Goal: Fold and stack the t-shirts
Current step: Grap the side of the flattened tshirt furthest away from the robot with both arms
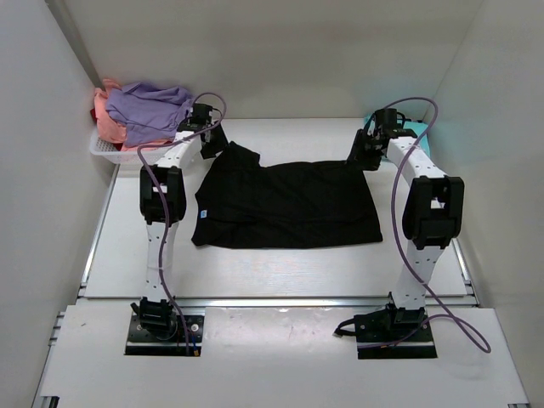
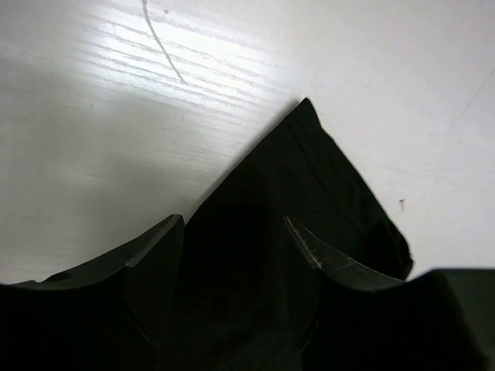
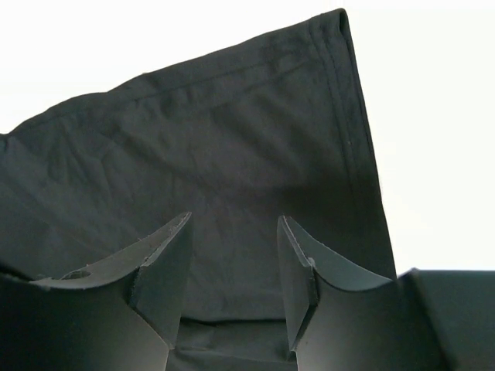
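Out beyond the left gripper (image 1: 209, 138), on its outer side, a white mesh basket (image 1: 100, 151) holds a heap of t-shirts: a lavender one (image 1: 149, 109) on top, a salmon-pink one (image 1: 109, 127) under it and a bit of red (image 1: 95, 114) at the back. The left gripper hangs low over the far left corner of the black t-shirt (image 1: 289, 204). In its wrist view the fingers (image 2: 158, 251) stand well apart, pinching nothing; a pointed sleeve tip (image 2: 309, 154) lies flat on the table (image 2: 116, 116) just ahead of them.

The black t-shirt is spread between the two grippers, its small blue neck label (image 1: 202, 214) on the left edge, nearer the arm bases.

The right gripper (image 1: 364, 153) sits over the shirt's far right corner. Its fingers (image 3: 166, 263) are moderately apart and grip nothing, with hemmed black cloth (image 3: 232, 139) lying beneath and ahead. A teal t-shirt (image 1: 418, 128) lies just beyond it on its outer side.
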